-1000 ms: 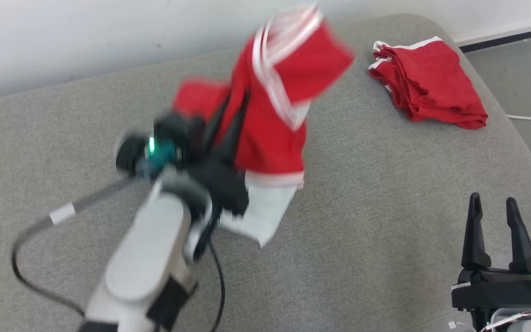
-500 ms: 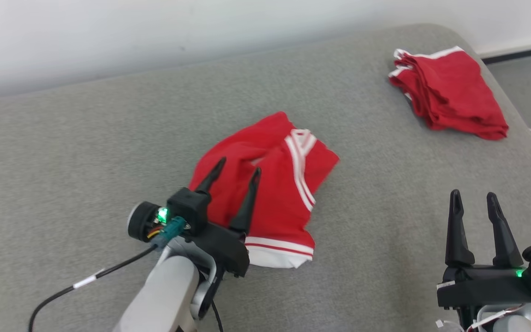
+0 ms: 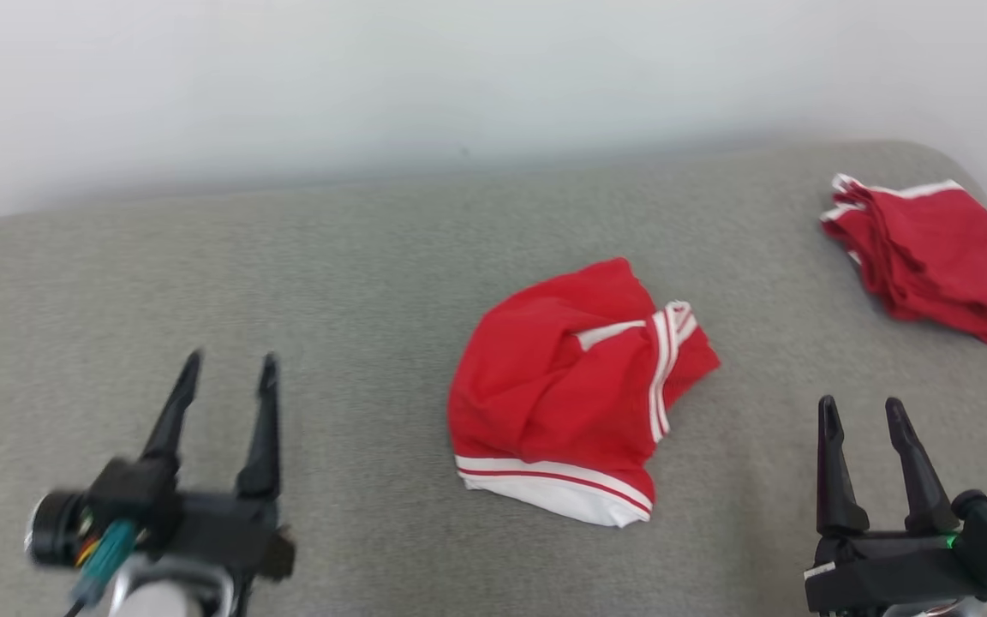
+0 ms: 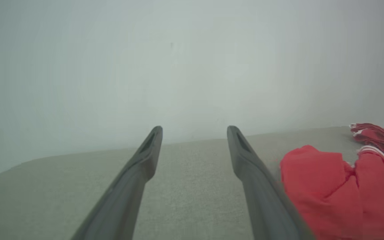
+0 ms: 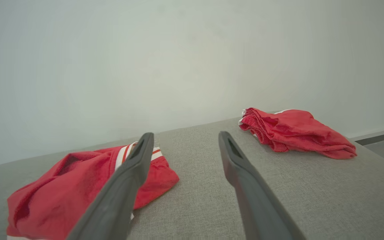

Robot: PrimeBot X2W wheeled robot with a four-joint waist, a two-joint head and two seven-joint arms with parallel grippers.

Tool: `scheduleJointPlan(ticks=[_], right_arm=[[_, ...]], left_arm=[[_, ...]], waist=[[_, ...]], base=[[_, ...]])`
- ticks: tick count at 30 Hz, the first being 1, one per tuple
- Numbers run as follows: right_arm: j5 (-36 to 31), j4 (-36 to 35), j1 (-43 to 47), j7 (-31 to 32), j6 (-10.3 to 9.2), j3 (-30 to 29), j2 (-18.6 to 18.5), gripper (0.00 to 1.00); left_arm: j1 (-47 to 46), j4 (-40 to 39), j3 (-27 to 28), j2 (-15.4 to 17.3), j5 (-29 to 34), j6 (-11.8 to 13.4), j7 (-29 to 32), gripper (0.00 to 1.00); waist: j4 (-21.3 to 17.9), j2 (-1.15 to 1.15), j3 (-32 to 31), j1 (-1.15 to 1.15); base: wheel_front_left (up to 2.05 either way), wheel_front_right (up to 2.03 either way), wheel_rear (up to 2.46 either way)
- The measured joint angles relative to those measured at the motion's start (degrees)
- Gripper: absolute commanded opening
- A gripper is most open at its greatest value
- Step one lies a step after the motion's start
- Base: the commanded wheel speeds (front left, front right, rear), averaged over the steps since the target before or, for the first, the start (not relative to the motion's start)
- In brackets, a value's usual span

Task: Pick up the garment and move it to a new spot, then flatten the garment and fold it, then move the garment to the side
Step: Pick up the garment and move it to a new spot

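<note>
Red shorts [image 3: 575, 390] lie at 3 o'clock from the left gripper [image 3: 231, 358], 9 o'clock from the nearer right gripper [image 3: 861, 404]; both wide, empty.

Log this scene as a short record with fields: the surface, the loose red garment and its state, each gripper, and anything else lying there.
surface: grey pad, fabric-covered, against a pale wall
garment: red garment with white stripes, crumpled near the middle of the pad, not flattened or folded
left gripper: jaws open, empty, to the garment's left and apart from it
right gripper: jaws open, empty, to the garment's right and apart from it
other: red pile, loosely folded, at the pad's far right corner
stage: garment set down, flattening not yet done
</note>
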Motion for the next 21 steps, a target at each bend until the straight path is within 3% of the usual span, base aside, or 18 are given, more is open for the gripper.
scheduleJointPlan(ticks=[6,12,21], right_arm=[[0.1,0.6,1.2,0.0,0.0,0.6,-0.4,1.0],[0.5,1.8,3.0,0.0,0.0,1.1,-0.8,1.0],[0.7,3.2,4.8,0.0,0.0,2.0,-0.7,1.0]], left_arm=[[9.7,-4.3,5.1,-0.3,-0.6,1.2,0.0,1.0],[16.0,-6.5,8.1,-3.2,-0.3,1.8,0.0,1.0],[18.5,-7.0,10.7,-5.8,1.5,-0.1,0.0,1.0]], waist=[[3.3,0.0,-2.2,0.0],[5.4,0.0,-4.3,0.0],[7.2,0.0,-5.8,0.0]], base=[[0.0,0.0,0.0],[0.0,0.0,0.0],[0.0,0.0,0.0]])
